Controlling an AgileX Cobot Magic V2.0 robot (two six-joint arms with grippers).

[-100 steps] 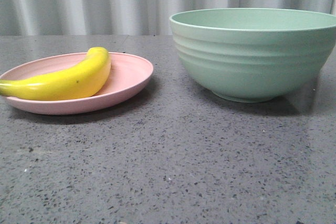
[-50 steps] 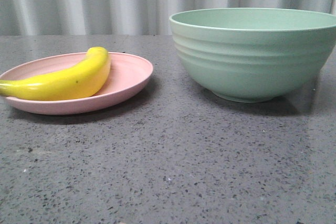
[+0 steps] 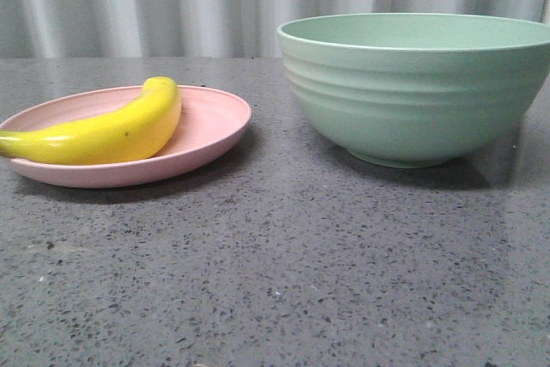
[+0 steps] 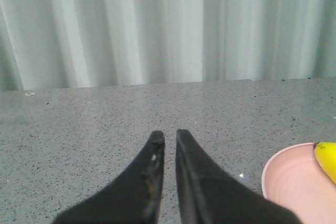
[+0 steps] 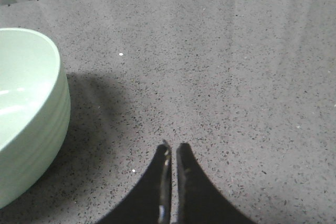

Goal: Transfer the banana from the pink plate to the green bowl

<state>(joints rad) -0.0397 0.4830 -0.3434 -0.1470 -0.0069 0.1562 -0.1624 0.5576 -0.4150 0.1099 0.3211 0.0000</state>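
A yellow banana (image 3: 107, 131) lies on the pink plate (image 3: 210, 122) at the left of the front view. The green bowl (image 3: 417, 92) stands to its right, apart from the plate. Neither gripper shows in the front view. In the left wrist view my left gripper (image 4: 167, 136) is shut and empty over the bare table, with the plate's edge (image 4: 286, 182) and the banana's tip (image 4: 326, 158) off to one side. In the right wrist view my right gripper (image 5: 173, 148) is shut and empty over the table, beside the bowl (image 5: 29, 114).
The grey speckled table (image 3: 275, 272) carries both dishes. A pale corrugated wall (image 3: 172, 2) stands along its far edge.
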